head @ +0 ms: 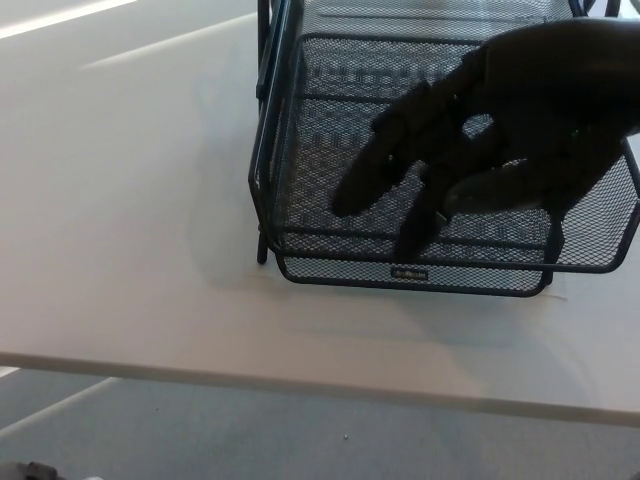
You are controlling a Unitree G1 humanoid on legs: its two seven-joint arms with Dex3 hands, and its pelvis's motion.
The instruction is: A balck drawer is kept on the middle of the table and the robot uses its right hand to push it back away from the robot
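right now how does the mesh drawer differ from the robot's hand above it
The drawer is see-through wire mesh; the right hand is solid and opaque. The drawer rests on the white table; the hand is raised over the drawer, fingers spread and holding nothing. Both are black.

The small label on the drawer's front rim is too blurred to read.

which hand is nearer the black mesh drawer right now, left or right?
Right. The right hand hovers over the black mesh drawer, fingers apart and pointing toward its front edge. The left hand is not in view.
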